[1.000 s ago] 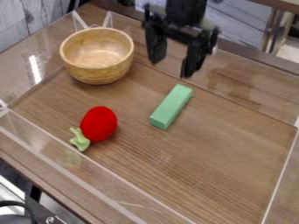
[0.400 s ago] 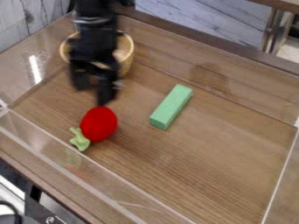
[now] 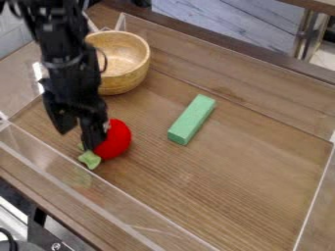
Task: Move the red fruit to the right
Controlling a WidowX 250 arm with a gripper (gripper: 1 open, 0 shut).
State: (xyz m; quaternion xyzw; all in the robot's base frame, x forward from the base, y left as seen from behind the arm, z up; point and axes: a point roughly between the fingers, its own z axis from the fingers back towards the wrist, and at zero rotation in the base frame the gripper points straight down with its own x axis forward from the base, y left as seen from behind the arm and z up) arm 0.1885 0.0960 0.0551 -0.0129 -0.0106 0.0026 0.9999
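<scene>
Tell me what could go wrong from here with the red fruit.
The open gripper hangs low right beside the red fruit, so closing or shifting could roll it away. The leafy stem sticks out at one end and might spoil the grip. The wooden bowl sits close behind the arm and could get bumped.

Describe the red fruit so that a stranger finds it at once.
On the brown wooden table, find the round light-wood bowl. In the picture, the rounded bright-red toy fruit lies below it, beside the dark pincer. It alone is red, with a light green leafy stem, unlike the long green block.
</scene>
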